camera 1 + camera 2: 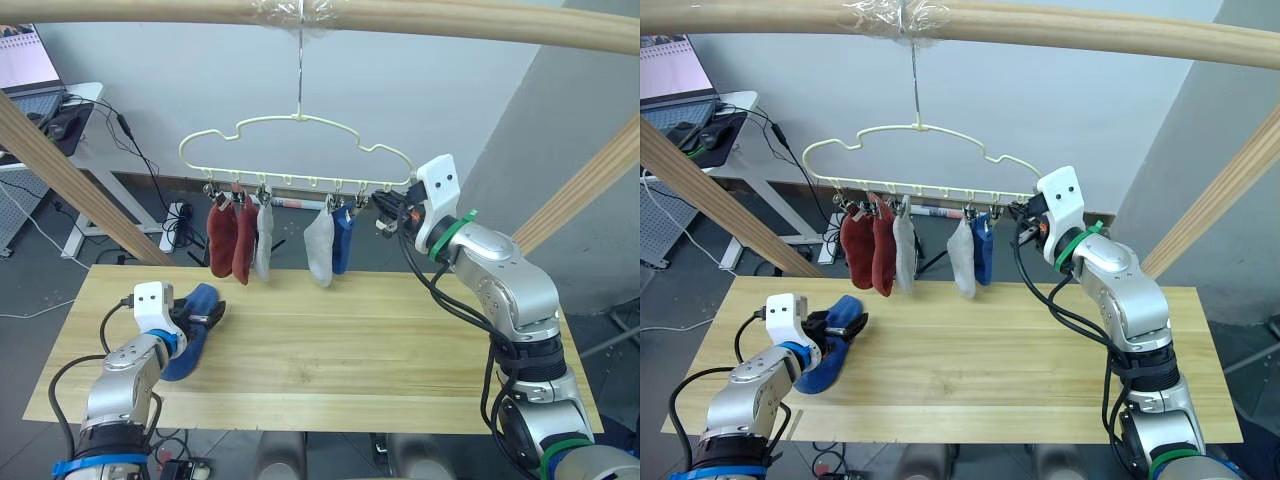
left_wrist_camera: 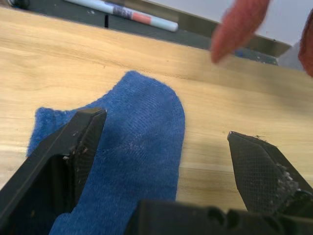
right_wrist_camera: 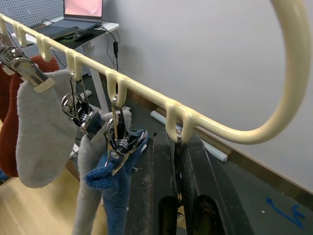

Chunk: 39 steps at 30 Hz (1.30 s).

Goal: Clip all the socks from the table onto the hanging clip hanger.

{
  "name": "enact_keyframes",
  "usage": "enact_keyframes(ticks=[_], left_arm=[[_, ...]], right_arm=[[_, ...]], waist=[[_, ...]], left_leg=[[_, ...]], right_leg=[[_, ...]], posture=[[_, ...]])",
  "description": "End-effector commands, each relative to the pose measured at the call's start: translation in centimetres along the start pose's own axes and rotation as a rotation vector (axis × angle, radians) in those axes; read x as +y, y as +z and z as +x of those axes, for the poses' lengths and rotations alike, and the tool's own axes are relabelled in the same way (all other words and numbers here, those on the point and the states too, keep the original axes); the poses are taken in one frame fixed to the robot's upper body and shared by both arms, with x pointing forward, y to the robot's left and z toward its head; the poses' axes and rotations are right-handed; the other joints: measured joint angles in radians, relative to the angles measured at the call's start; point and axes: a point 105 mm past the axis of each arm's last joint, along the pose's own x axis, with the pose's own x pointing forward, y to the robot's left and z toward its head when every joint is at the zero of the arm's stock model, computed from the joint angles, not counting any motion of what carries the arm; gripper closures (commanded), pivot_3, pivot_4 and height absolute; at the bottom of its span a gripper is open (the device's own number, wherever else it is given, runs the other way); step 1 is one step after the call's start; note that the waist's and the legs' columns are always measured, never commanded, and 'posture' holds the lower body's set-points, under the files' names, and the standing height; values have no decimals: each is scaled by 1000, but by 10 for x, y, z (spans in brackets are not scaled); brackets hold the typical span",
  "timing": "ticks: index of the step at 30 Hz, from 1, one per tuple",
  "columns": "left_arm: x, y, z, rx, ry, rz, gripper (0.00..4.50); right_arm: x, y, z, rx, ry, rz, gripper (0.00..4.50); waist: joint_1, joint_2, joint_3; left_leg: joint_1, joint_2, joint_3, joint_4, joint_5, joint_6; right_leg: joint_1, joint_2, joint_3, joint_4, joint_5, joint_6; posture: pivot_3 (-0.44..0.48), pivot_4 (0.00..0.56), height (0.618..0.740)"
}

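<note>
Five socks hang clipped on hanger (image 1: pixel 300 140); last blue sock (image 1: pixel 193 330) lies on table (image 1: pixel 330 350). L gripper (image 2: pixel 166 147) spread wide over it, not gripping yet. R gripper (image 3: pixel 176 166) pinched shut on end clip (image 3: pixel 177 147). Risk: shallow grab drops sock; R letting go too early shuts clip before sock arrives.

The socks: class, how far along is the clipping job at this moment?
Done: five socks hang clipped on the clip hanger, two rust-red, two grey, one blue. In hand: the open left gripper straddles the last blue sock on the table; the right gripper pinches the end clip. Left: lift and clip it.
</note>
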Motion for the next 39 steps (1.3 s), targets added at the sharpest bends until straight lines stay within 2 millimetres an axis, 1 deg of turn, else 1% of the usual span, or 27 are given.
enact_keyframes(ticks=[1,3,6,12,14,17,19,20,25,29,31,34,36,39], left_arm=[[13,4,2,-2,31,69,0],[19,6,3,-4,55,76,0],[22,7,3,1,50,86,0],[11,14,3,-33,0,99,0],[10,17,1,-44,-1,111,0],[14,23,-6,-70,15,136,0],[18,24,-10,-73,28,144,0],[20,24,-11,-69,39,151,0],[33,20,-10,-49,92,140,0],[35,13,-8,-19,75,139,0],[32,9,-5,-3,48,117,0],[28,-3,-1,50,-6,105,0],[31,-10,1,87,-4,132,0],[35,-16,3,119,3,182,0]], right_arm=[[-2,7,-4,-27,-14,-11,4485],[-2,7,-5,-26,-20,-11,4485],[-4,7,-5,-24,-35,-9,4485],[-10,7,-5,-23,-58,-14,4485],[-12,7,-4,-23,-62,-15,4485],[-12,6,-5,-27,-70,-17,4485],[-12,5,-5,-28,-74,-17,4485],[-13,4,-6,-28,-75,-16,4485],[-11,2,-4,-26,-76,-15,4485],[-11,1,-5,-23,-78,-15,4485],[-12,1,-5,-21,-81,-15,4485],[-13,0,-5,-18,-89,-13,4485],[-13,0,-4,-17,-90,-13,4485],[-13,0,-4,-17,-92,-16,4485]], waist=[[0,0,0],[0,0,0],[-1,0,0],[-1,0,0],[-1,0,0],[-1,0,0],[-1,0,0],[-1,0,0],[1,0,0],[0,0,0],[0,0,0],[1,0,0],[1,0,0],[0,0,0]], left_leg=[[0,0,0,0,0,0],[0,0,0,0,0,0],[0,0,0,0,0,0],[0,0,0,0,0,0],[0,0,0,0,0,0],[0,0,0,0,0,0],[0,0,0,0,0,0],[0,0,0,0,0,0],[0,0,-1,0,0,0],[0,0,0,1,0,0],[0,0,0,0,0,0],[0,0,0,0,0,0],[0,0,-1,0,0,0],[1,0,0,1,0,0]], right_leg=[[0,0,0,0,0,0],[0,0,0,0,0,0],[0,0,0,0,0,0],[0,0,0,0,0,0],[0,0,0,1,0,0],[0,0,0,1,0,0],[0,0,0,1,0,0],[0,0,0,1,0,0],[0,0,-1,1,0,0],[0,0,0,1,0,0],[0,0,-1,1,0,0],[0,0,-1,1,0,0],[0,0,-1,1,0,-1],[1,0,-1,1,0,-1]], posture=[[88,245,740],[88,245,740],[84,247,740],[82,251,740],[82,251,740],[90,251,740],[96,246,740],[99,238,740],[97,244,740],[93,241,740],[92,248,740],[92,251,740],[88,254,740],[83,254,740]])
